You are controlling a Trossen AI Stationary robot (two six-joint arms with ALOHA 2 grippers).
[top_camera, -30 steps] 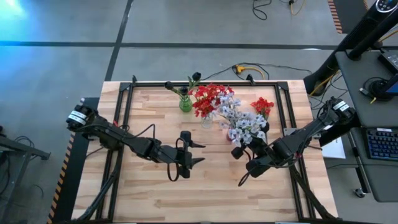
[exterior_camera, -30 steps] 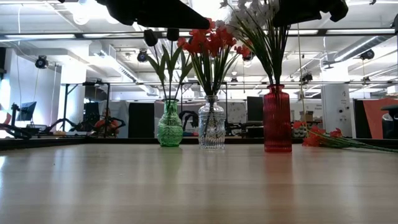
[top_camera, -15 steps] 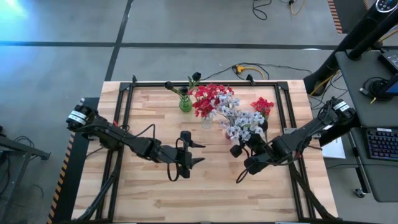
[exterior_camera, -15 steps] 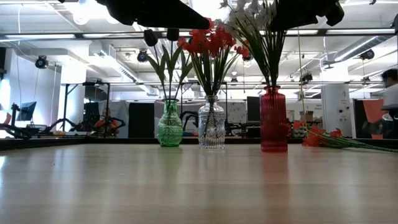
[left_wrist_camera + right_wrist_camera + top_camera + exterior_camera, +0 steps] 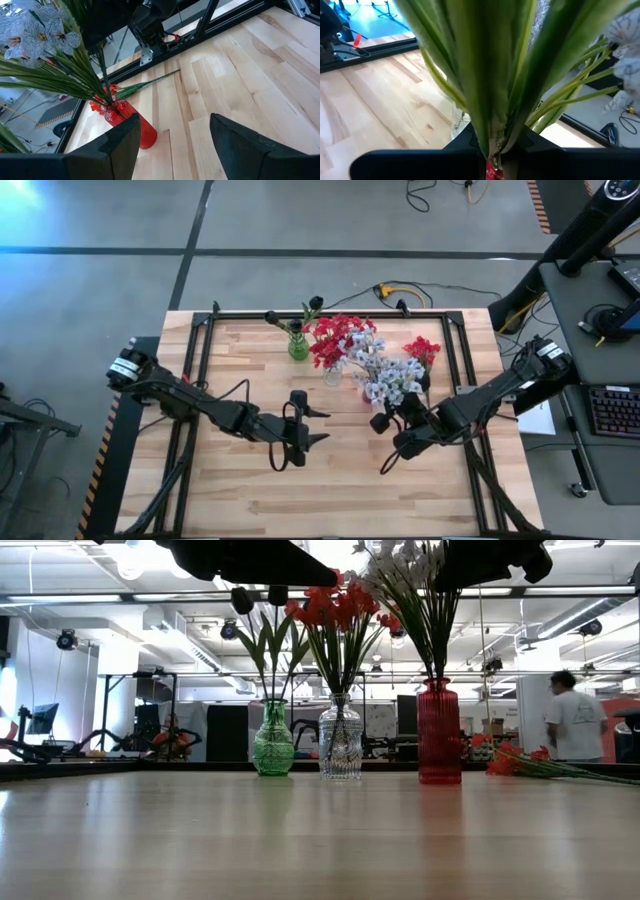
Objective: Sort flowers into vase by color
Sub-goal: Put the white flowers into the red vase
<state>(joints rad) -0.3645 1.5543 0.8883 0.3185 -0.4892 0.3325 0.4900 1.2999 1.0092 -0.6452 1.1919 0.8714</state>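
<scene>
The right hand (image 5: 383,420) is clenched on the green stems of the pale blue-white flowers (image 5: 392,380), which stand in the red vase (image 5: 439,731); in the right wrist view the stalks fill the space directly ahead of the fingers (image 5: 465,145), with a sliver of red glass just beneath the grip. Beyond this hand toward the far edge of the desk (image 5: 350,490), the red flowers (image 5: 335,338) rise from the clear vase (image 5: 340,736), and farther on the dark buds (image 5: 314,304) sit in the green vase (image 5: 273,739). A loose red spray (image 5: 422,350) lies flat on the desk just beside the red vase, on the side away from the clear vase. The left hand (image 5: 318,426) hovers released over the middle of the desk, its fingers (image 5: 120,142) spread with nothing between them, the red vase ahead of it. In the room behind the desk a person (image 5: 573,723) stands.
</scene>
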